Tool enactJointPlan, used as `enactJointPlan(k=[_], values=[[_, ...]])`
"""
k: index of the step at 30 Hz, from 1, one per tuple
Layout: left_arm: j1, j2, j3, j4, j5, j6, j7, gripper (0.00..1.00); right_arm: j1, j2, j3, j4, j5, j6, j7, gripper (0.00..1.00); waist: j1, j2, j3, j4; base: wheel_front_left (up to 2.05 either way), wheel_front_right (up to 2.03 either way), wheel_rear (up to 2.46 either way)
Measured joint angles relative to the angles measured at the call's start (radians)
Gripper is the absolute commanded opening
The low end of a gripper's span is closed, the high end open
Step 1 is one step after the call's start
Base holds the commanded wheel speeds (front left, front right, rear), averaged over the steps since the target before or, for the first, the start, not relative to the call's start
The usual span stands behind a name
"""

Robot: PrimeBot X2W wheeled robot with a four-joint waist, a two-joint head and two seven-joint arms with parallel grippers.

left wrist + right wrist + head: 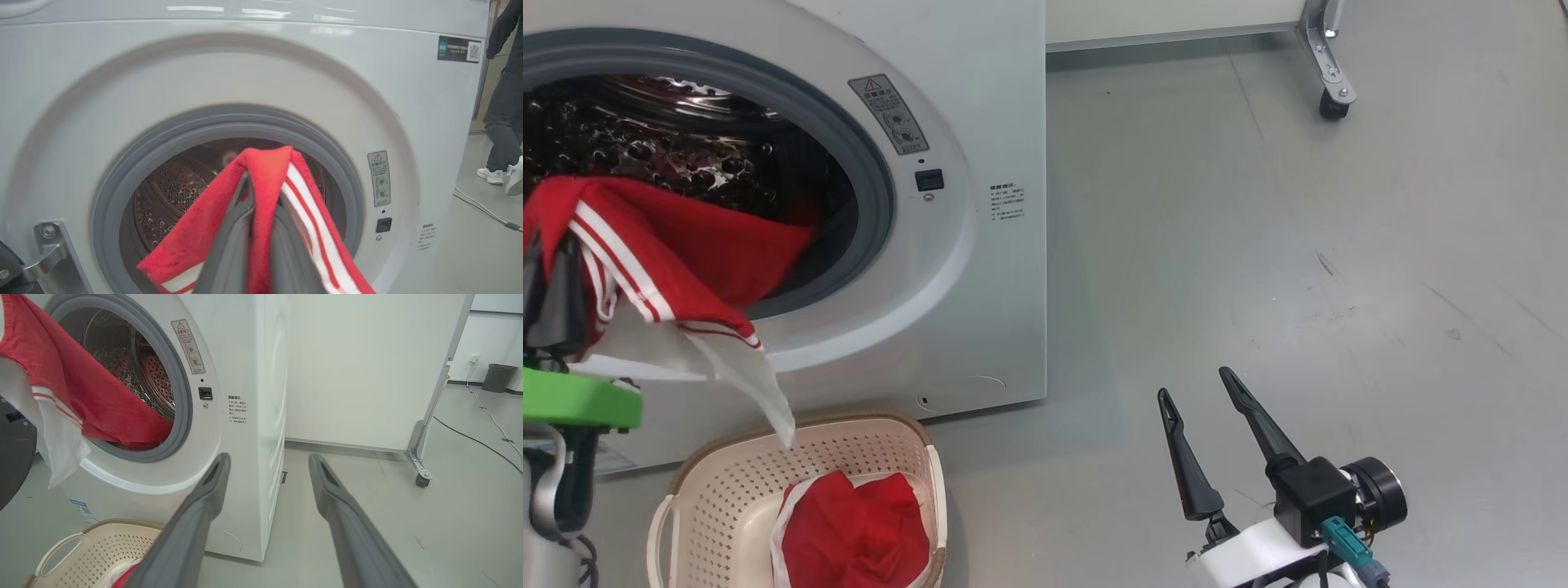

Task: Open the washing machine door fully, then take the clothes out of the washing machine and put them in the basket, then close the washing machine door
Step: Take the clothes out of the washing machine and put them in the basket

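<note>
1. Looking down from the head: red clothes point(686, 253) trail from the washing machine point(980, 122) above the basket point(849, 425); the right gripper point(1194, 384) stands spread, empty.
2. Left wrist: left gripper point(263, 196) clamped on the clothes.
3. Right wrist: their tail perhaps lies inside; pulling could snag it on the gasket point(186, 416).

The big white front-loading washing machine point(980, 310) has a grey rubber gasket point(882, 188) round its porthole and a shiny steel drum point(686, 155) dotted with holes. The soft bright red garment point(686, 253) in my dark grey left gripper point(262, 190) carries white stripes and white trim. The small cream plastic basket point(727, 482) has hole-patterned sides and a brown woven-look rim, with a red and white fabric bundle point(858, 531) inside, on a dull grey floor point(1258, 245).
</note>
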Motion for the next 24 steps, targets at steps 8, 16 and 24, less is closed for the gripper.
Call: enactJointPlan(k=[8,16,24], values=[[0.045,-0.025,0.047,-0.113,0.041,0.000,-0.001,0.00,0.000,0.000,0.004,0.000,0.000,0.000,0.000,1.00,0.0000,0.0000,0.003,-0.001,0.00,0.00,0.00],[0.061,-0.056,0.127,-0.254,0.071,0.000,-0.001,0.00,0.000,0.000,0.006,-0.002,0.000,0.000,0.000,1.00,0.0000,0.0000,0.012,-0.004,0.00,0.00,0.00],[0.125,-0.072,0.134,-0.271,0.100,0.000,-0.006,0.00,0.000,0.000,0.007,-0.004,0.002,0.000,0.000,1.00,0.0000,0.0000,0.026,-0.008,0.00,0.00,0.00]])
